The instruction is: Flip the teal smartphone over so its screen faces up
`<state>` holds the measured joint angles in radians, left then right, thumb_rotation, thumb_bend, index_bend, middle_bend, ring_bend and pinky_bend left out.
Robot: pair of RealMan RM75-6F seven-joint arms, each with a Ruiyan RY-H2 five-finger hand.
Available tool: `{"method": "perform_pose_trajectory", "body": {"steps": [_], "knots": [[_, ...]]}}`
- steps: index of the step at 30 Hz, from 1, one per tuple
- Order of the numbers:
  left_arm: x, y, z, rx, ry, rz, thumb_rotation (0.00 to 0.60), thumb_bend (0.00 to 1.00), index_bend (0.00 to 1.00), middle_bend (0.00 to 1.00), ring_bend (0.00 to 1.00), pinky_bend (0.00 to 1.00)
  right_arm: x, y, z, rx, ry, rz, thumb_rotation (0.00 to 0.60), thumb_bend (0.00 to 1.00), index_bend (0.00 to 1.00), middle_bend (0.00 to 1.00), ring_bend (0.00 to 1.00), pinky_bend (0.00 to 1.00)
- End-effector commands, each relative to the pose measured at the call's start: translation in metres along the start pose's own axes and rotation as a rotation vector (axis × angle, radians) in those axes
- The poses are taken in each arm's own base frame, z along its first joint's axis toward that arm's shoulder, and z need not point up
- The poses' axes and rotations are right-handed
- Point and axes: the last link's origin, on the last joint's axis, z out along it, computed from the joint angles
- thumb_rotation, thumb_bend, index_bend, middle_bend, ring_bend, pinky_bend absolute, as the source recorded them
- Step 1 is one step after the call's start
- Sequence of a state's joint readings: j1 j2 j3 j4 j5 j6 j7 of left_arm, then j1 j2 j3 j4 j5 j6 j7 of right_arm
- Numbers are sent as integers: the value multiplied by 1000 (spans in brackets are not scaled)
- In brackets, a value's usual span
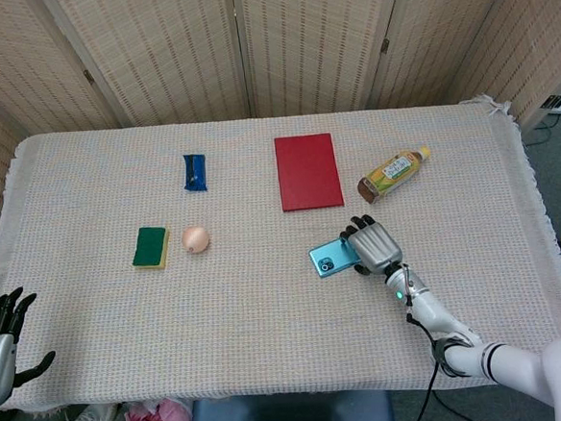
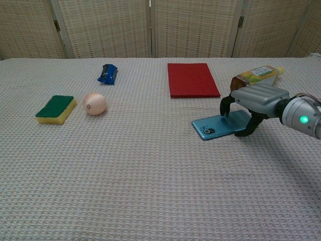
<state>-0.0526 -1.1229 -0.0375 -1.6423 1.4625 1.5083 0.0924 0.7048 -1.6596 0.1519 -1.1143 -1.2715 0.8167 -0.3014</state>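
Woven screens stand behind the cloth-covered table, where my two arms work from the near edge. Largest on the cloth is a red book toward the far side, with a drink bottle lying on its side to the right of it. Well to the left lie a green sponge, an egg just beside it, and a small blue wrapper further back.

Near the bottle, the teal smartphone lies flat, camera side up — so the flip is not yet done. My right hand arches over its right end, fingertips touching the back and thumb down at the near edge; whether that amounts to a true hold I cannot tell. My left hand hangs off the table's near-left corner, fingers spread, holding nothing.

I judge this the grasping step. Next comes getting a finger under an edge, lifting and rolling the phone over.
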Motion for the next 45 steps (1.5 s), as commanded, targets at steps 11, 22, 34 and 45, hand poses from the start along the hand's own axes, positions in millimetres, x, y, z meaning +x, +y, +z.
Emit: {"method": "perform_pose_trajectory", "body": {"steps": [11,22,34,45], "knots": [[-2,-2,1,5,-3,-3,600,203,142,67,46,142,-2,-3,8,2,-12,-16,600,200,413,363,157,184],[-1,-5,0,14,0,-5,600,203,142,67,46,142,-1,-3,13,-1,-5,-16,600,340,425,377,182,185],[-1,-4,1,7,2,-8,600,203,142,66,46,142,16,3,14,-2,32,-5,600,537,440,410,243,238],[-1,-4,3,5,2,-9,600,203,142,67,46,142,36,-3,37,-4,45,-30,600,550,455,423,275,277]]}}
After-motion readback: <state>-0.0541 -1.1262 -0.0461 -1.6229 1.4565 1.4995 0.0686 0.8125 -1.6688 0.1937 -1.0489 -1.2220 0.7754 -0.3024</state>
